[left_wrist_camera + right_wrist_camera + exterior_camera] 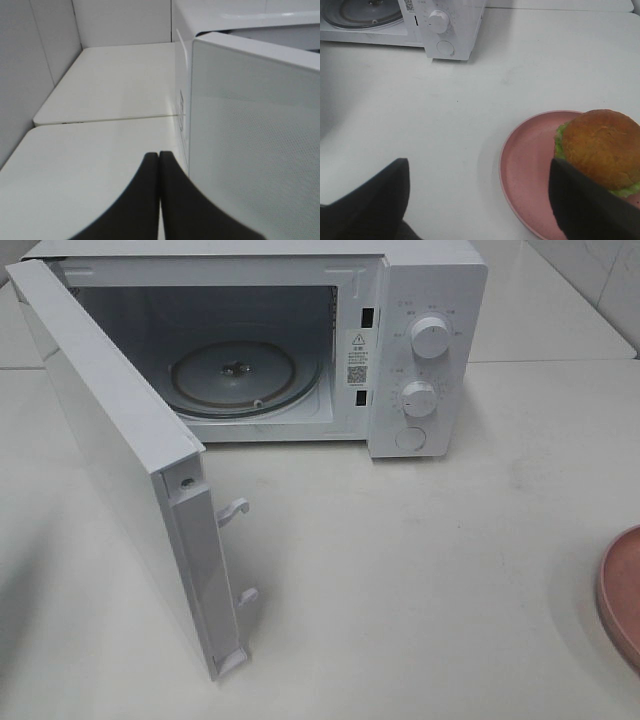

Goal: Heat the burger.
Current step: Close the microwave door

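Microwave (420, 360) door (120, 460) open; burger (602, 147) on plate (530, 170); L fingers (172, 200) shut empty, R fingers (375, 200) wide, empty

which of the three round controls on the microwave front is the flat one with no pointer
The lowest one, the flat round button. The upper knob and middle knob above it stick out and carry pointer ridges.

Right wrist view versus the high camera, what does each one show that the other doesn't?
Only the right wrist view shows the burger, sitting on the pink plate, and the open right gripper over the table. Only the high view shows the swung-open door and the upper dial. Both show the microwave, its glass turntable, the lower dial, the round button and part of the plate.
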